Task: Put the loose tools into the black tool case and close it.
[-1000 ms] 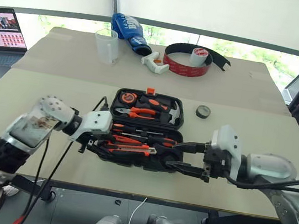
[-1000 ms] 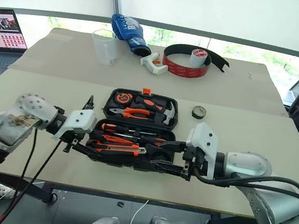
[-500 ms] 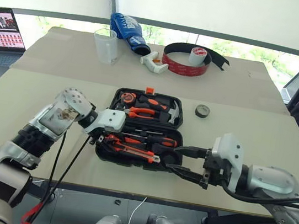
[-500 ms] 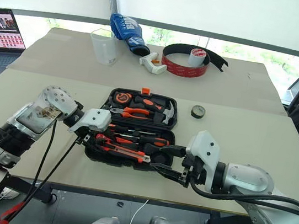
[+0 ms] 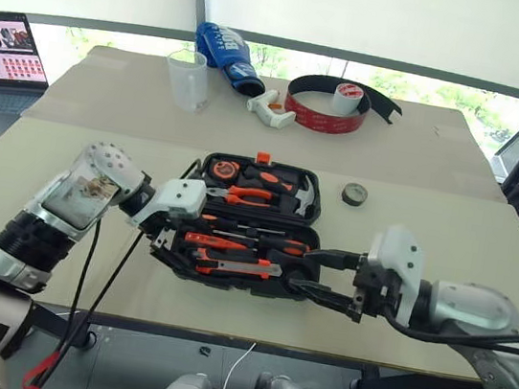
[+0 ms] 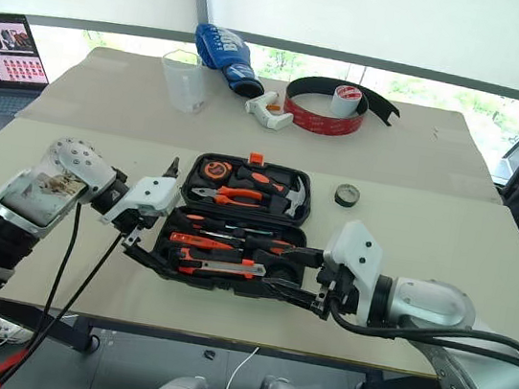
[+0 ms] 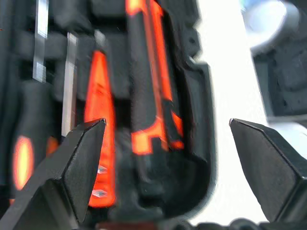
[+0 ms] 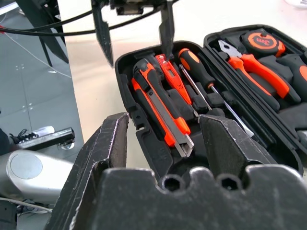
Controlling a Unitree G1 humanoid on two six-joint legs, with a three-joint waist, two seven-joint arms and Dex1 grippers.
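The black tool case [image 5: 207,170] lies open at the table's middle. Its near half holds two long screwdrivers [image 5: 255,240], a small orange screwdriver [image 8: 172,76] and the utility knife [image 5: 232,267]. Pliers and a hammer sit in the far half. A small dark tape roll [image 5: 353,195] lies on the table right of the case. My left gripper [image 8: 136,55] is open over the case's left end, one finger inside the rim and one outside, holding nothing. My right gripper [image 5: 313,278] is open at the case's near right corner, its fingers either side of that corner.
A laptop [image 5: 2,62] stands at the far left. At the back are a clear cup [image 5: 188,78], a blue boxing glove, a white and orange tool [image 5: 270,109] and a red-black tape band [image 5: 328,119] with a white roll inside. The table's front edge runs just below the case.
My left gripper's jaws have widened and the hand has lifted slightly at the case's left end. The utility knife has shifted and now lies flat in the near half. The right gripper has stayed put.
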